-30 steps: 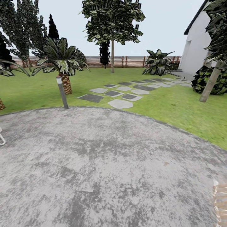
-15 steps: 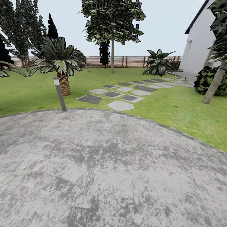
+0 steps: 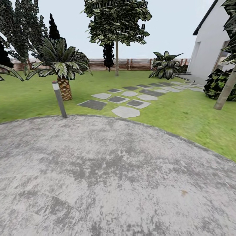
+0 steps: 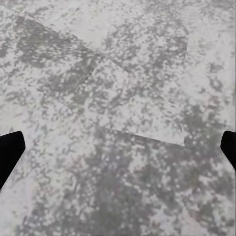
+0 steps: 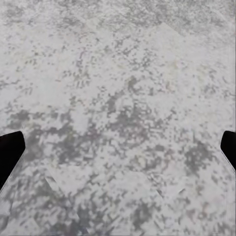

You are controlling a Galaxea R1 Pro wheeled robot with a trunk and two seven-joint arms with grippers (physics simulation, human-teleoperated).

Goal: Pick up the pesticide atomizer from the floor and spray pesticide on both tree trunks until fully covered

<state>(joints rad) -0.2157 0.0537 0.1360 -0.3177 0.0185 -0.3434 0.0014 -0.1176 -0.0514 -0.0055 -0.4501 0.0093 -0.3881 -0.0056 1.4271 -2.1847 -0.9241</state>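
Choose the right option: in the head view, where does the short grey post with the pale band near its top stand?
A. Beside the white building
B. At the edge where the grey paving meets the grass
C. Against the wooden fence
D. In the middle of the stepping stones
B: the post has its foot at the rim of the grey paving, where the grass begins, with the short palm behind it.

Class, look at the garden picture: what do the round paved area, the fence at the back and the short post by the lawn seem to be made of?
The round paved area looks like concrete or stone: mottled grey, matt, rough-grained. The fence looks like wood: brown horizontal slats with upright posts. The short post seems metal or painted plastic: smooth dark grey with a pale band near its top; the look leaves it open.
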